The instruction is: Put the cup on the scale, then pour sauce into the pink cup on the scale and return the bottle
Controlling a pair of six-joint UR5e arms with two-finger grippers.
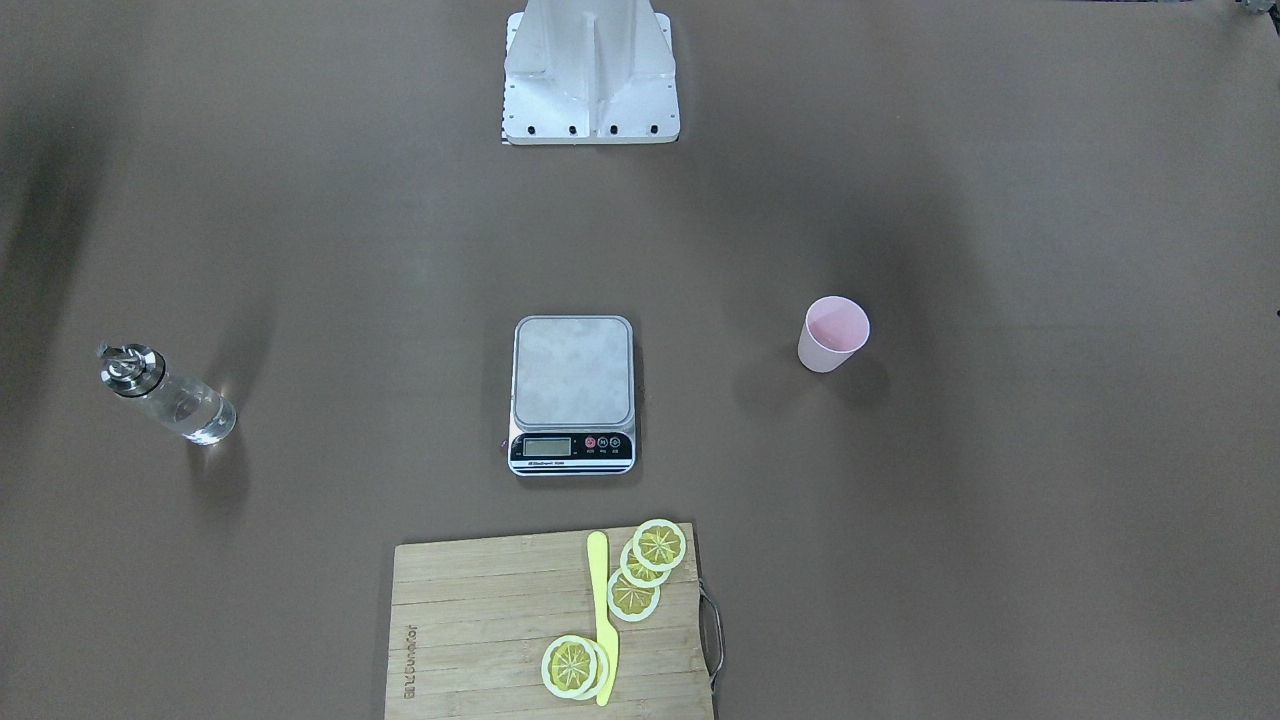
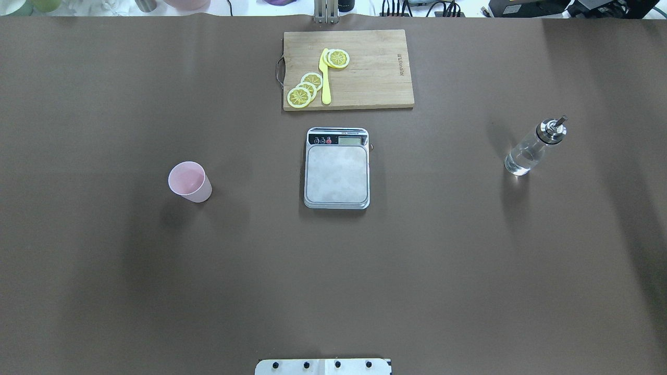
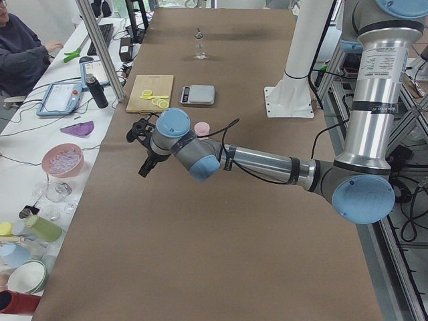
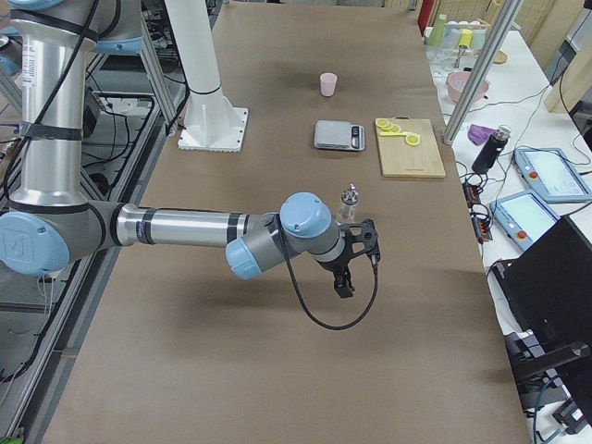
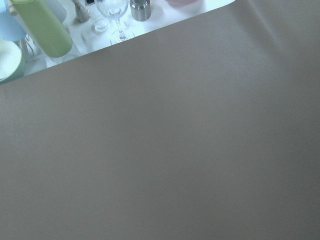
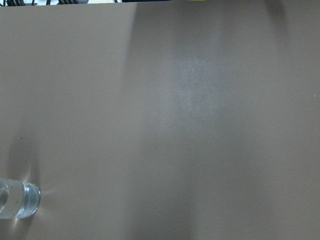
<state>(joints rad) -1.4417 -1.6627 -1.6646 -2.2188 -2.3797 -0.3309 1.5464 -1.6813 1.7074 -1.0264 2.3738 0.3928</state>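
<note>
Overhead exterior, pale pink tapered cup [image 2: 190, 182], upright

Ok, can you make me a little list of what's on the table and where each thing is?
scale: middle of the table, platform bare
cup: pink, upright on the table, robot's left of the scale, not on it
bottle: clear glass, metal spout, upright, robot's right of the scale
cutting board: beyond the scale, far from the robot
on the board: lemon slices, yellow knife
task so far: cup not yet on the scale
</note>
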